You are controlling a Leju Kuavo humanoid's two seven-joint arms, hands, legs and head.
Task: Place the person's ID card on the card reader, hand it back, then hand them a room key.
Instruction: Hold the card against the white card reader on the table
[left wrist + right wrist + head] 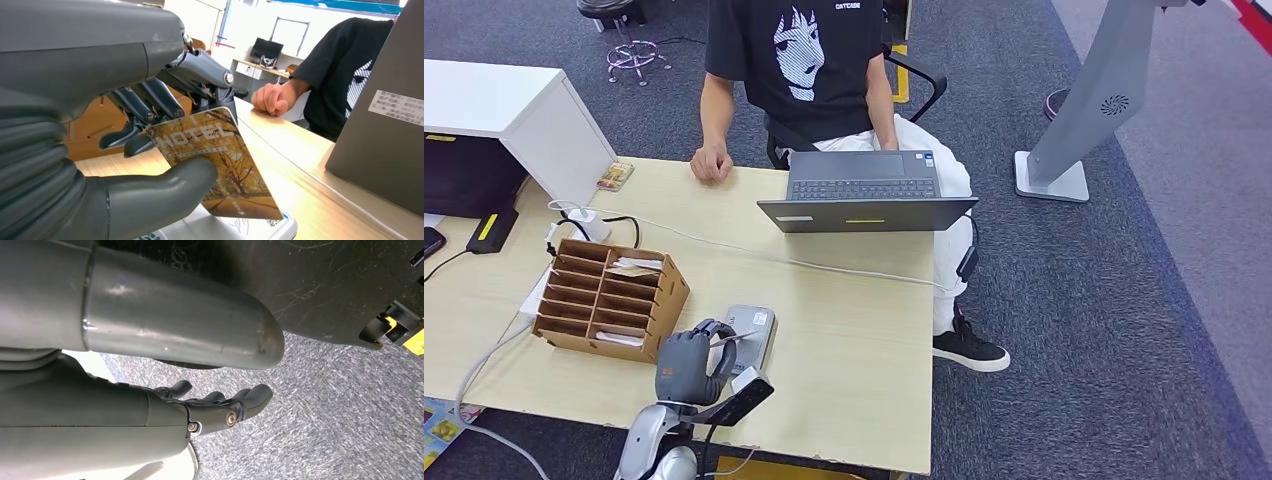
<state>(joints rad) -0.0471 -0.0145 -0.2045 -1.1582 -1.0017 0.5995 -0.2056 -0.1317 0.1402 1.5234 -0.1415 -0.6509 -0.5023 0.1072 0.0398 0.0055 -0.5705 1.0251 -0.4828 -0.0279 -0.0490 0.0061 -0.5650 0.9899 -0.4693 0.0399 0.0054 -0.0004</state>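
Looking down from the head, I see my left hand [692, 362] holding a card [732, 339] just over the grey card reader [754, 330] on the table [844, 330]. Up close, thumb and fingers [150, 107] pinch the hotel card. My right hand [220, 407] hangs over carpet, fingers apart, holding nothing.

Head view: even, bright overhead light, soft shadows, sharp. Left wrist view: window [280, 30] glare blown out, bkgd soft. Right wrist view: bright, near parts blurred.
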